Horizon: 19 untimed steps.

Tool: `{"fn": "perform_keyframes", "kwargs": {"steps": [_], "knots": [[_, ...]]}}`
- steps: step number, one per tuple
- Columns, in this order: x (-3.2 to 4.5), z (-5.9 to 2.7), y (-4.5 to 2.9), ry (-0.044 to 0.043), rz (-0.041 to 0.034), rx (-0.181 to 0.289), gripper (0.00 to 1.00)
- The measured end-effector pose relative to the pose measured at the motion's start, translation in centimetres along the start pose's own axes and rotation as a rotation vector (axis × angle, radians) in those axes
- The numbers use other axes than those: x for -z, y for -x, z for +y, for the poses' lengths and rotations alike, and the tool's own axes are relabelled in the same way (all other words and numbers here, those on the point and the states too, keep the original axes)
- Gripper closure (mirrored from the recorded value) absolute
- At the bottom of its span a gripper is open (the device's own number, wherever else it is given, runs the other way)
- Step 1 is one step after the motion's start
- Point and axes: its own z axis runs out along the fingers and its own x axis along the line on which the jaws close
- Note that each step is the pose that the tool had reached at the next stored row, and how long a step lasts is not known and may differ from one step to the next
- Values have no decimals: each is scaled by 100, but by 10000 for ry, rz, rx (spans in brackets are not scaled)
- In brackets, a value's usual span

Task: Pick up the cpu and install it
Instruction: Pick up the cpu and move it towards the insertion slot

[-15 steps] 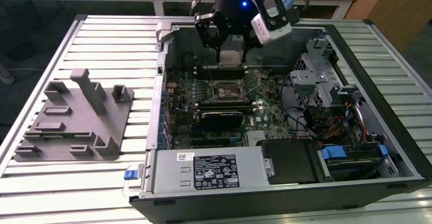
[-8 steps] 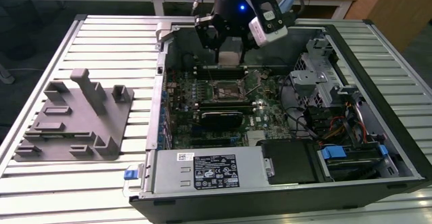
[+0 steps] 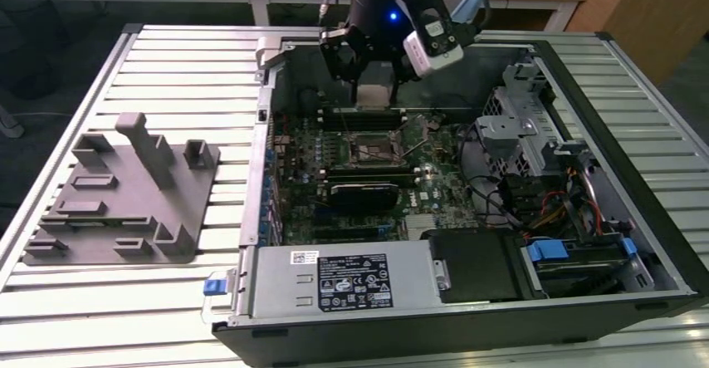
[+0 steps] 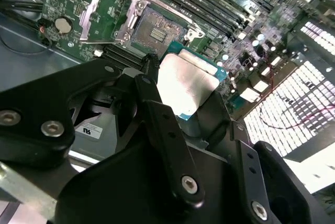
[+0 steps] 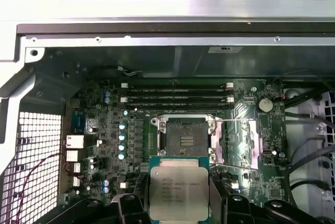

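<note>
My gripper [image 3: 374,95] is shut on the cpu [image 3: 374,94], a flat square chip with a shiny silver top, and holds it in the air inside the open computer case. In both wrist views the cpu [image 5: 179,187] [image 4: 186,85] sits clamped between the black fingers [image 4: 157,109]. The square black socket [image 5: 184,137] [image 4: 154,30] [image 3: 371,146] lies on the green motherboard just beyond the chip, apart from it. The socket's metal frame [image 5: 246,136] is swung open to one side.
Memory slots [image 5: 178,92] run beside the socket. The case holds a power supply [image 3: 344,278], a drive cage [image 3: 532,131] and loose cables [image 3: 554,210]. A grey plastic tray with upright posts [image 3: 122,193] stands on the slatted table at the exterior view's left.
</note>
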Motion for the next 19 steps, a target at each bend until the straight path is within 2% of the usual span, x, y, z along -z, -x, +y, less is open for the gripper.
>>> {"fn": "perform_keyframes", "kwargs": {"steps": [8, 19], "knots": [[-123, -3, 20, -7, 59, 445, 46], [-302, -18, 85, -7, 76, 465, 46]]}}
